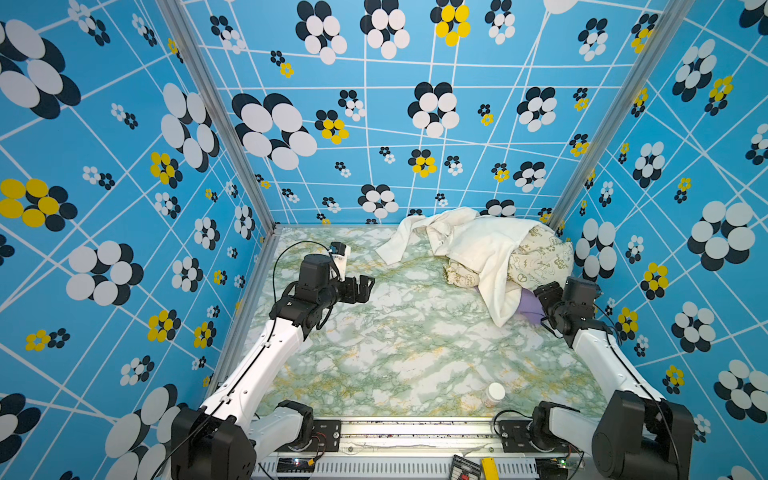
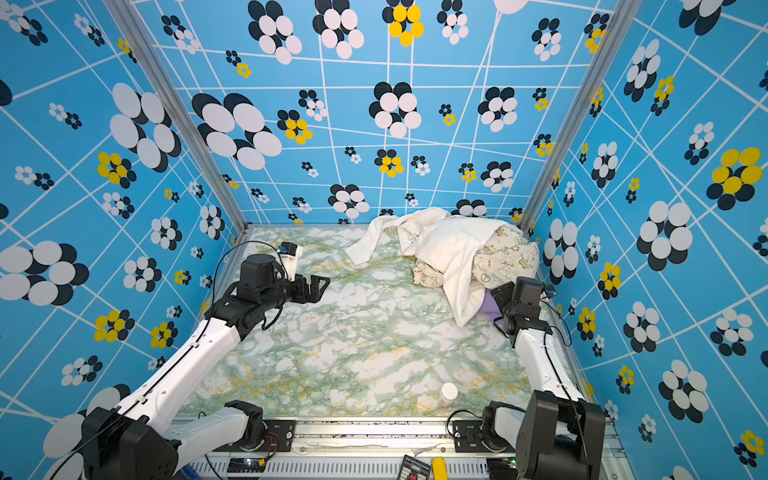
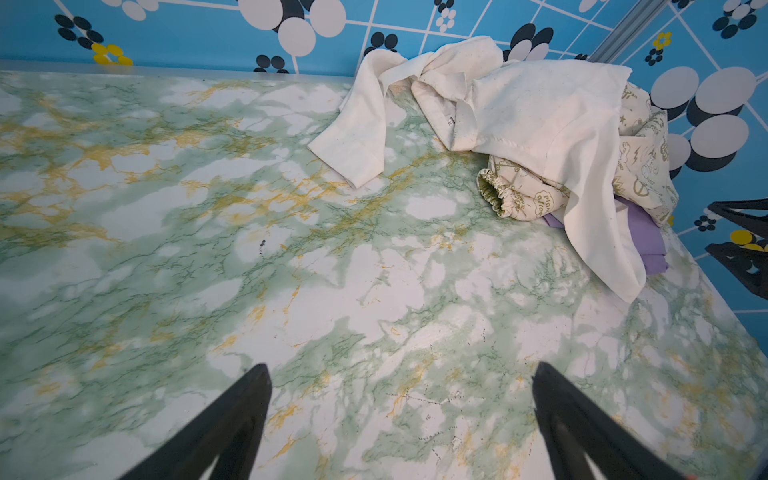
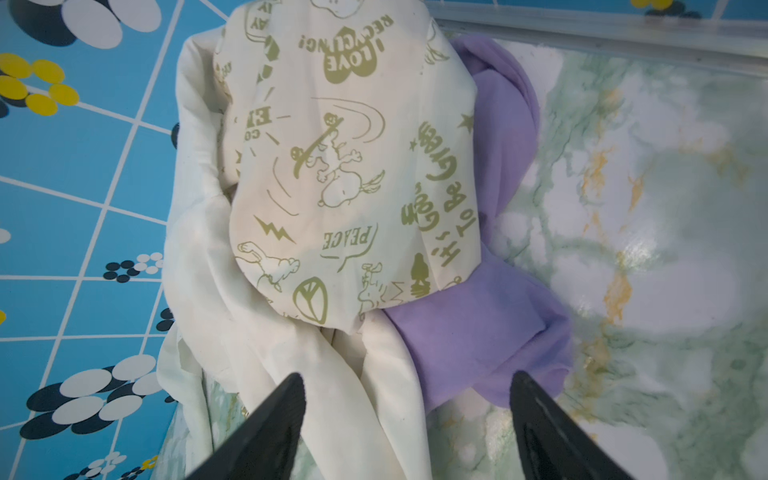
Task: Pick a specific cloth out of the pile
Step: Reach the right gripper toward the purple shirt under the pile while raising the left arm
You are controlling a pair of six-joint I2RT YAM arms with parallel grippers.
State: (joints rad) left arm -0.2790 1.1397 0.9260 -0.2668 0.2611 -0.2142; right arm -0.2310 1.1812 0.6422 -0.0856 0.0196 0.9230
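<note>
Nearest the rig's base, a small white-capped bottle (image 1: 494, 392) stands alone on the marbled tabletop (image 1: 395, 345), well apart from the work. Farther in, the left pincer (image 1: 366, 287) hangs wide open over bare tabletop and holds nothing.

The right pincer (image 4: 405, 380) sits at the near edge of the pile (image 1: 498, 257). Its jaws stand apart and have clamped nothing. Between its tips lie both a flap of the cream-white cloth (image 4: 291, 353) and the near fold of the lavender-purple cloth (image 4: 478, 332).

That purple cloth lies at the bottom of the heap. It peeks out on the tabletop beneath the beige cartoon-printed cloth (image 4: 345, 166), whose lettering is visible.

The step looks like the first pinch. To do it well, the pincer should probably shift toward the purple side so the cream flap falls outside the jaws, then bite the thick fold low. Drawing it out toward open tabletop rather than straight up should let the cartoon cloth slide off. The pile fills the far right corner against the walls.
</note>
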